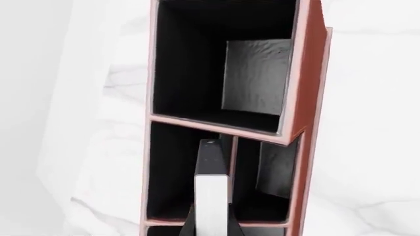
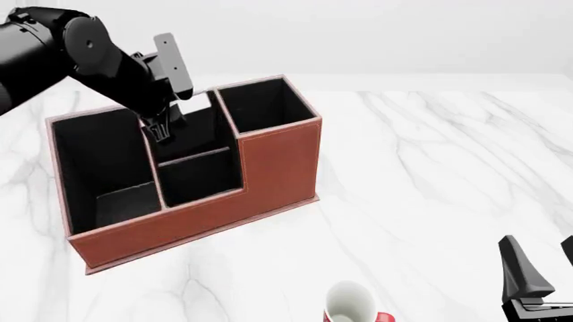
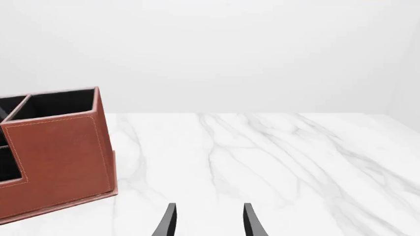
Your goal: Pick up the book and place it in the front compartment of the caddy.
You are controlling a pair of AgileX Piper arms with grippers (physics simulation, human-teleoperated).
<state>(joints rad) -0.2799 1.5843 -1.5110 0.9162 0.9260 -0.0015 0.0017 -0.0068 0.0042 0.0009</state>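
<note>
where visible, book (image 1: 211,189) unlettered

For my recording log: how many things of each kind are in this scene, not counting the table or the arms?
Book: 1, held by the left tool over the caddy
Caddy: 1
Mug: 1, white, at the table's near edge
Total: 3

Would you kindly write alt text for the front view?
The left hand holds the book over the caddy's middle compartments on a white marble table; the right hand rests open near a mug.
</note>
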